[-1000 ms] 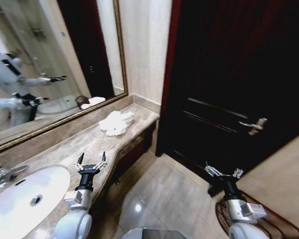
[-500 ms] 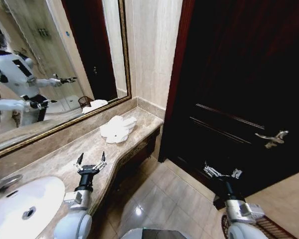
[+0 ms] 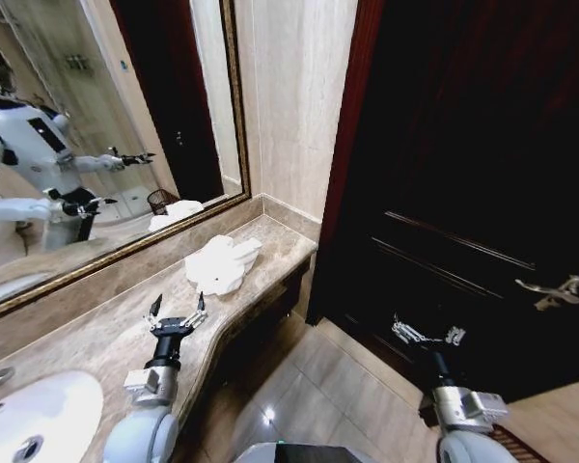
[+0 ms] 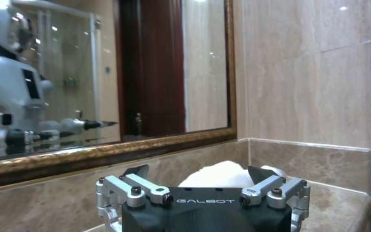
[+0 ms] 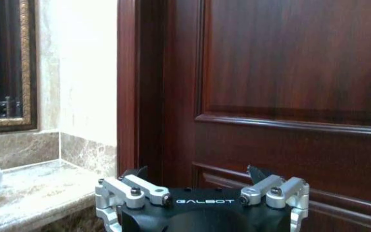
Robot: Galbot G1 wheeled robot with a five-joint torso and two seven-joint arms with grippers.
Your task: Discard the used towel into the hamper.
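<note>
Lying crumpled on the marble counter [image 3: 106, 333] near its far end, close to the back edge under the mirror [image 3: 87, 125]: white towel [image 3: 219, 262], touching neither arm. Showing also from the left wrist as a white mound [image 4: 221, 174] just beyond the fingertips, on the countertop [image 4: 327, 193] near the wall corner. Hovering above the counter's front edge, well short of the towel: left gripper [image 3: 177, 310], fingers spread wide, holding nothing; same spread stance showing at the wrist [image 4: 202, 176]. Hanging over the tiled floor [image 3: 318, 386] in front of the dark wooden door [image 3: 463, 193], well apart from the counter: right gripper [image 3: 427, 334], fingers likewise spread and empty; repeating in the wrist view [image 5: 198, 176] with door panelling [image 5: 289, 72] ahead and the counter's end [image 5: 31, 193] off to one side. Peeking in at the bottom right corner of the head view, behind the right arm: a sliver of reddish-brown wicker [image 3: 510, 446], apparently the hamper, too little visible for certainty. Sitting at the counter's near left corner: white sink basin [image 3: 29, 420]. Projecting from the door on the right: metal lever handle [image 3: 552, 289]. Reflecting in the mirror: both arms and the towel.
</note>
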